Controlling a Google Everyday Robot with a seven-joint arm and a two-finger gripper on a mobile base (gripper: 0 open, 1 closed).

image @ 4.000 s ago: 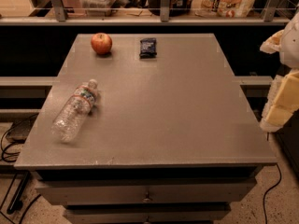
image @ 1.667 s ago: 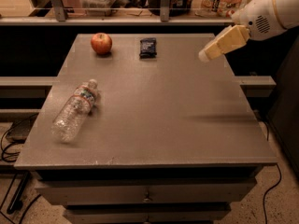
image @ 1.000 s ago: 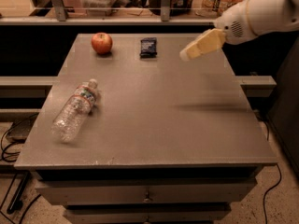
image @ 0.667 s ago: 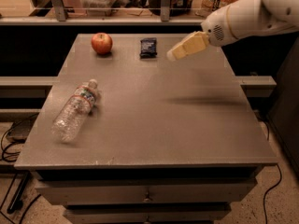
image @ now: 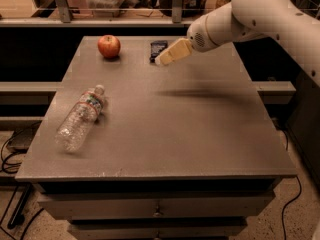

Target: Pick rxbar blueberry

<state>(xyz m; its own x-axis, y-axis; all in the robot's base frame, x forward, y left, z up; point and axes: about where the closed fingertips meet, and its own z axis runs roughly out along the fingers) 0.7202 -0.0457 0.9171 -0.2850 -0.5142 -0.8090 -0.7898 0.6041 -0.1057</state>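
The rxbar blueberry (image: 157,48) is a small dark navy-black bar lying flat near the far edge of the grey table (image: 200,129), partly covered by my gripper. My gripper (image: 161,60) reaches in from the upper right on a white arm (image: 250,14). Its cream-coloured tip hangs above the table just in front of and over the bar's right side.
A red apple (image: 109,46) sits at the far left of the table, left of the bar. A clear plastic water bottle (image: 80,118) lies on its side near the left edge. A glass-railed shelf (image: 115,4) stands behind the table. Drawers are below the table's front.
My arm has swung in from the right side and moved left and forward across the table's far end, bringing the gripper next to the bar. The bar, apple and bottle have not moved.
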